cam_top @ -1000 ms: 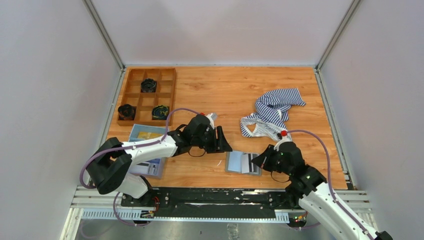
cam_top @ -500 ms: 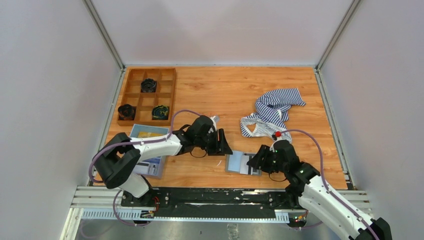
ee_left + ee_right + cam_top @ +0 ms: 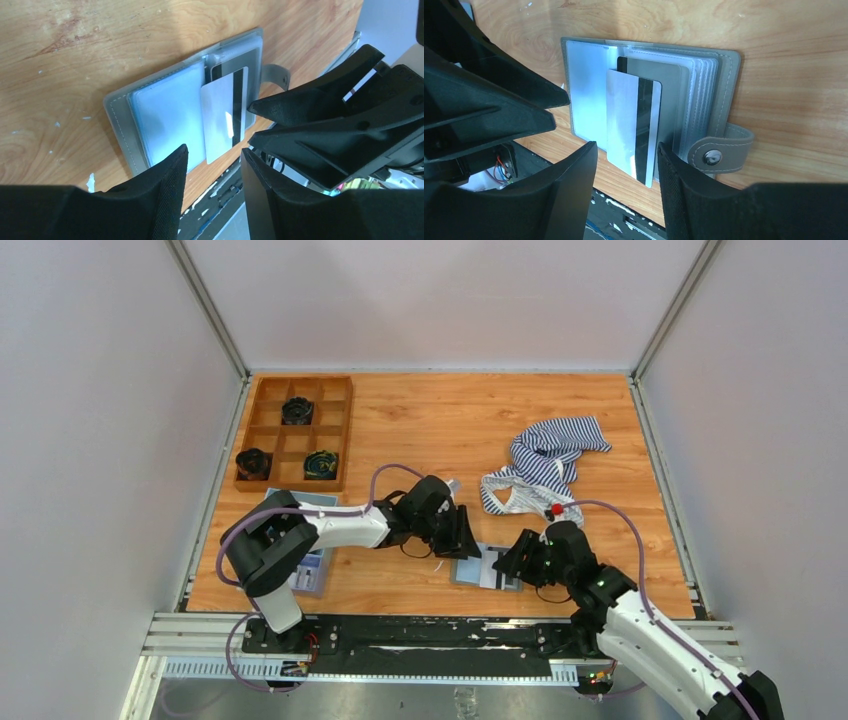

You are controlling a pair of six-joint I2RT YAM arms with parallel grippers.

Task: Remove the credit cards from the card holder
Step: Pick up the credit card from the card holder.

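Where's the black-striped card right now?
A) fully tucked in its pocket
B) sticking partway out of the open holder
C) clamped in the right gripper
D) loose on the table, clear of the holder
B: the card overhangs the near edge of the open card holder, and the right gripper is open.

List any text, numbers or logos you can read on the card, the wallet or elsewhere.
No readable text anywhere in these views.
Card: pale back with a dark stripe, no print shows.
Card holder: plain grey, no brand visible.
Snap: any marking too small to read.
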